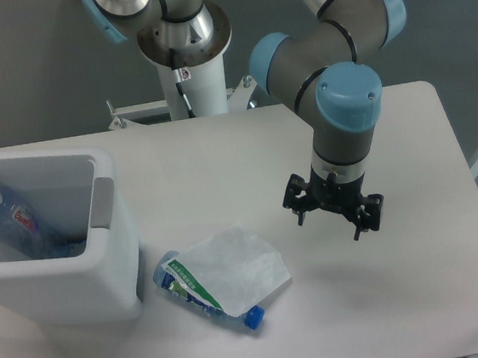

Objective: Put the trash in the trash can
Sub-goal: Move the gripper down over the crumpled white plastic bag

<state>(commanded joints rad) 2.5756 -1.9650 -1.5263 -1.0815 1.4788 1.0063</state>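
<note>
Grey flooring surrounds a white worktop (220, 164) that fills most of the view. Above its right half the arm (341, 91) reaches down, its claw (335, 217) hanging over bare surface with both fingers spread apart and nothing between them. At the left edge stands the white trash can (88, 285), a grey panel on its inner right wall and a bottle with a red-and-white label (17, 221) lying inside. Just beside the can's right side, on the worktop, lies the thin white bag (236, 269) with its green-edged top. Partly under it rests the small clear bottle (237, 319), blue cap pointing toward the front edge.
</note>
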